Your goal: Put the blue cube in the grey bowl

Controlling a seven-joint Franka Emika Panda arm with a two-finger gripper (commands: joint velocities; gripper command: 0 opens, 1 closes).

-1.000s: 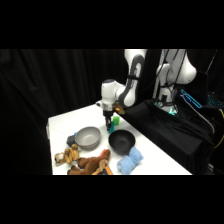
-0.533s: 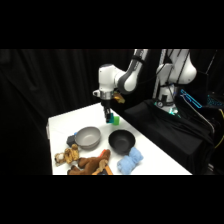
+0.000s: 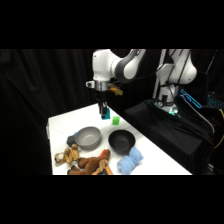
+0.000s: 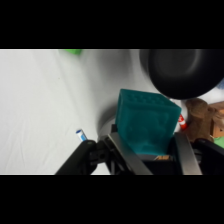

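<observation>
Black bowl, green cube, blue cloth, plush toy.

Bare white table lay open behind the round grey bowl; the black bowl, small green cube and brown plush toys crowded its other sides.

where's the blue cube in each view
Side view: the blue cube hangs in the gripper above the table's far part, beyond the grey bowl and left of the green cube.
Wrist view: the blue cube fills the lower centre, clamped between the fingers.
Shared landmark: the black bowl, at upper right in the wrist view.
</observation>
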